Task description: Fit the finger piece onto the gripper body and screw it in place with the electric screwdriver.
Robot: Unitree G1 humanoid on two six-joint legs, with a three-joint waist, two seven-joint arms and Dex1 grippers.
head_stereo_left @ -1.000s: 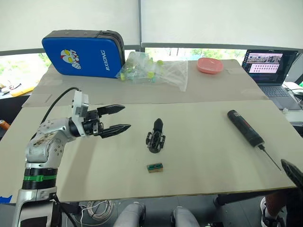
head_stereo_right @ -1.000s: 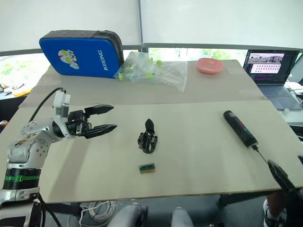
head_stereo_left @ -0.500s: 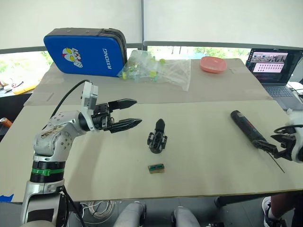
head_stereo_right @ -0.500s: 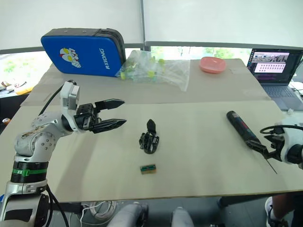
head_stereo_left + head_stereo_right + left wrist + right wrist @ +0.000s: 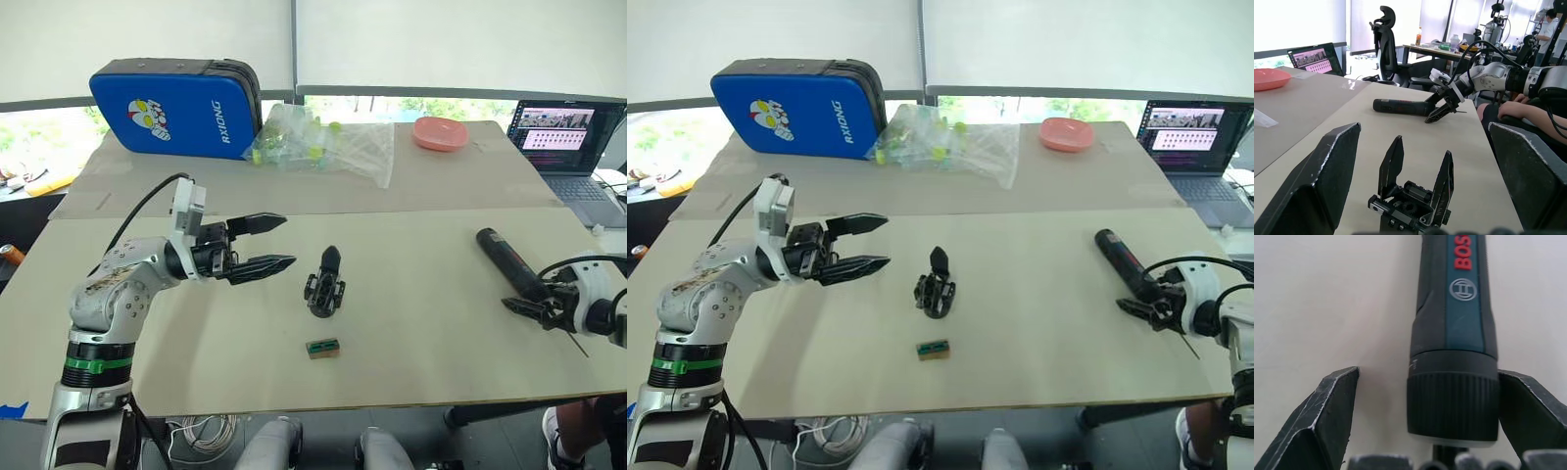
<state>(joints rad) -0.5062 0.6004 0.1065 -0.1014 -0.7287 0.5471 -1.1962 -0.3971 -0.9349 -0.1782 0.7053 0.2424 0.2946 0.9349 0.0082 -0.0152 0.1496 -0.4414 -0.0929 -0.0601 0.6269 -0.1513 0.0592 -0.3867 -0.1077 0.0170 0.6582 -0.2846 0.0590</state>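
You have bare table (image 5: 411, 323) all around the gripper body (image 5: 324, 285), which stands mid-table with a small green-brown block (image 5: 322, 347) just nearer you. Your left gripper (image 5: 266, 245) hangs beside the body, apart from it, jaws spread wide and empty. Near the right edge, the electric screwdriver (image 5: 1124, 265) lies with its bit end between your right gripper's (image 5: 1138, 302) wide-open fingers; one finger (image 5: 1530, 411) looks close against the collar, though contact is hard to judge.

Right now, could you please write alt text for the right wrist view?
The electric screwdriver lies on the pale table between the open jaws of the right gripper, its ribbed collar nearest the camera.
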